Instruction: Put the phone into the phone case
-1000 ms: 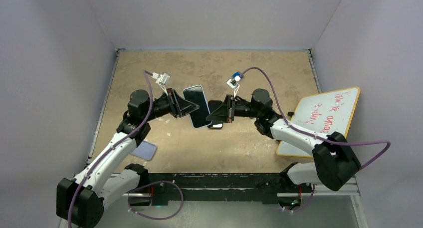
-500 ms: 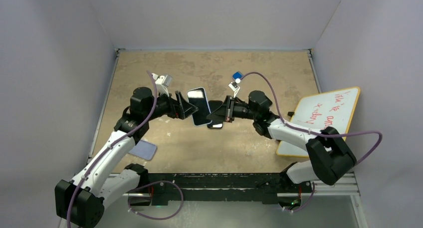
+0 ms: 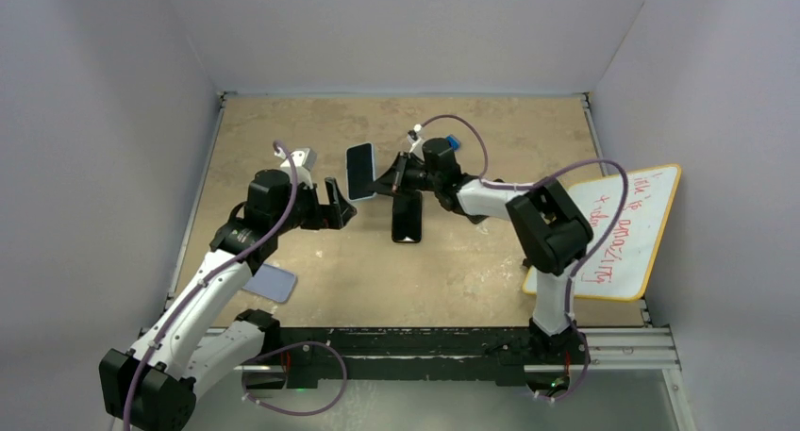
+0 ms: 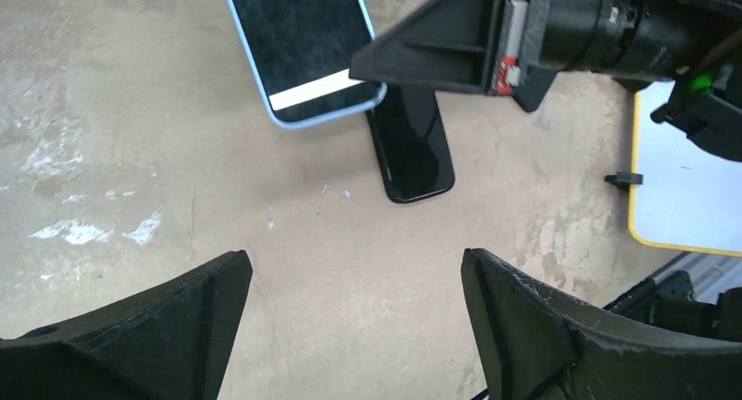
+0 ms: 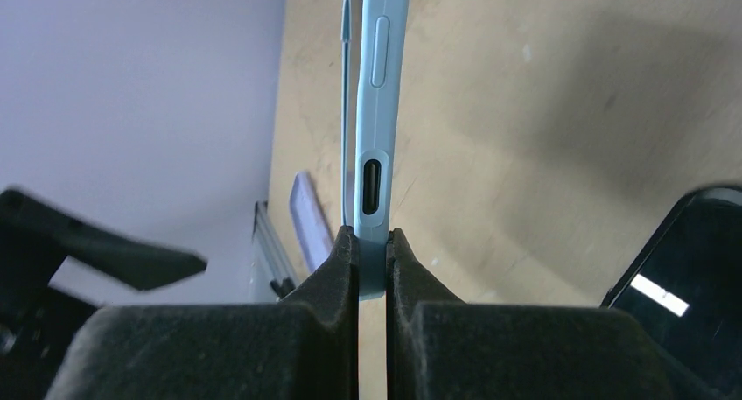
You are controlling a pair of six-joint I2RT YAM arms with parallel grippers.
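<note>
Pale-blue at the rim and dark at the screen, the cased phone (image 3: 359, 171) hangs above the tabletop (image 3: 472, 261), pinched by one edge in the right hand (image 3: 377, 181), whose fingers are clamped tight on it. The left hand (image 3: 344, 205) stands spread wide and empty nearby. A black phone (image 3: 407, 216) lies flat below, and a lavender case (image 3: 272, 283) rests by the left arm.

Top external: high behind the arm bases (image 3: 151, 379), looking down over the whole table (image 3: 462, 271); left wrist: low, facing right and down, sharing black phone (image 4: 411, 142) and light-blue phone case (image 4: 302, 41) with it; right wrist: facing left, edge-on against that case.
</note>
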